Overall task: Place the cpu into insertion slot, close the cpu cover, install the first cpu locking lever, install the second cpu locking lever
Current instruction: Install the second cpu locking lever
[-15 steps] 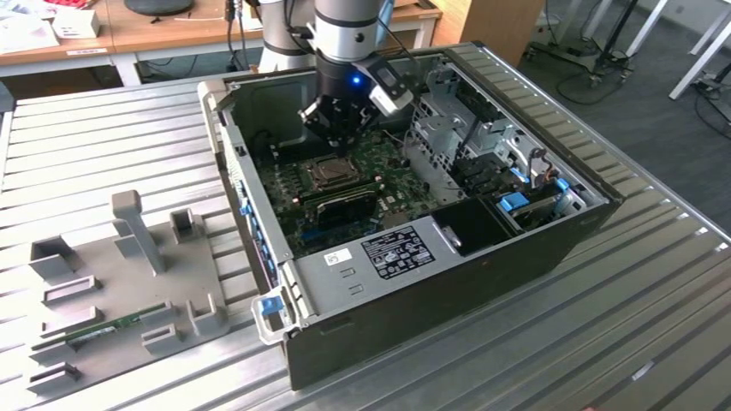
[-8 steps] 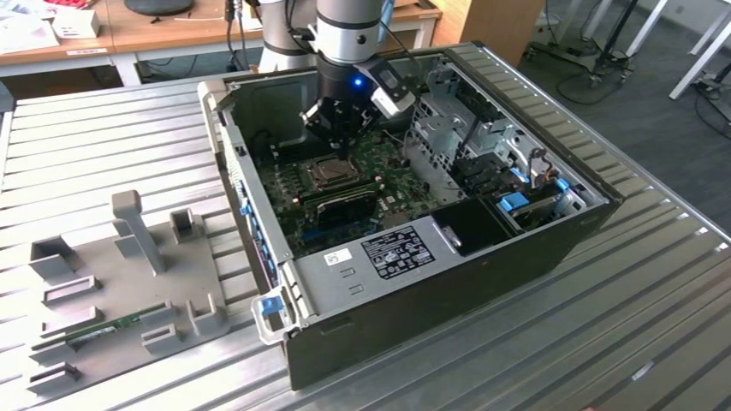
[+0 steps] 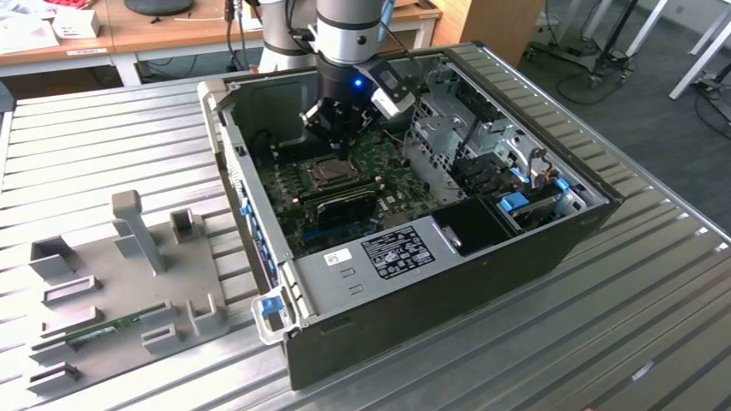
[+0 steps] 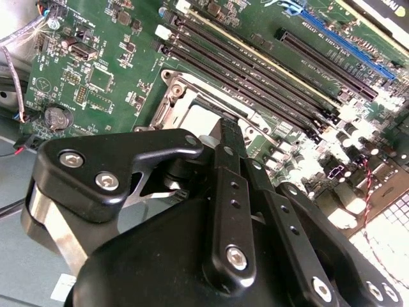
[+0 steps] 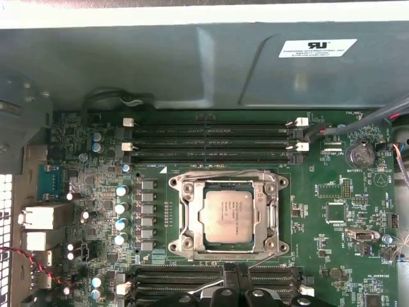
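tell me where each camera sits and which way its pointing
Exterior view: off the arm, high, looking down into the open computer case; the arm and gripper hang above the board.
First wrist view: on the arm, facing straight at the green board; the cpu lies in the insertion slot.
Second wrist view: on the arm, slanting past the black gripper body onto the board.
Both wrist views share the memory slots.
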